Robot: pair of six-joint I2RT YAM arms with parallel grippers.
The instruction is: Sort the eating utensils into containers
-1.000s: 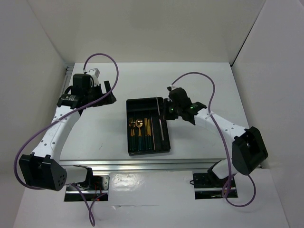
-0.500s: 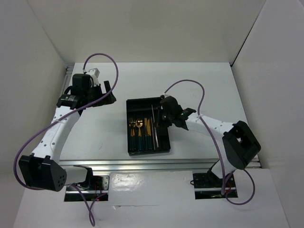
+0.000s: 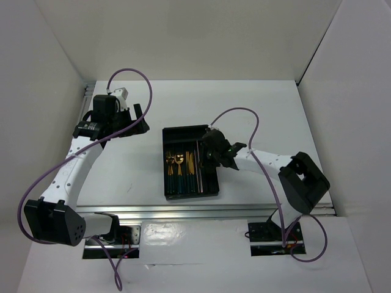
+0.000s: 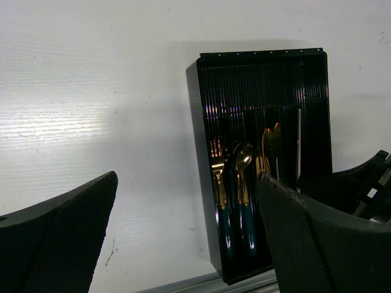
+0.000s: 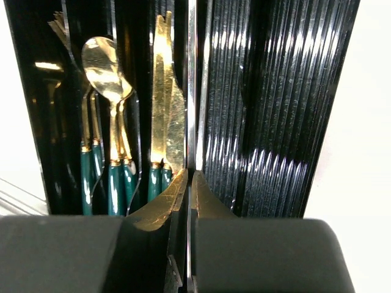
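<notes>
The black tray (image 3: 183, 133) lies mid-table. Its left compartments hold gold-headed, teal-handled forks, spoons (image 5: 101, 61) and knives (image 5: 165, 91), also seen from above (image 3: 178, 162). My right gripper (image 3: 205, 162) is low over the tray's right part, shut on the thin grey metallic stick (image 5: 192, 91), which runs lengthwise beside the knives along a divider. My left gripper (image 3: 139, 119) is open and empty, left of the tray and above the table; its view shows the tray (image 4: 263, 79) and the stick (image 4: 299, 140).
White walls enclose the table at the back and sides. A metal rail (image 3: 201, 210) runs along the near edge just below the tray. The tray's wide ribbed right compartment (image 5: 275, 110) holds nothing visible.
My right gripper has moved down over the tray's right part, lowering the stick beside the knives. The left arm has not moved.
</notes>
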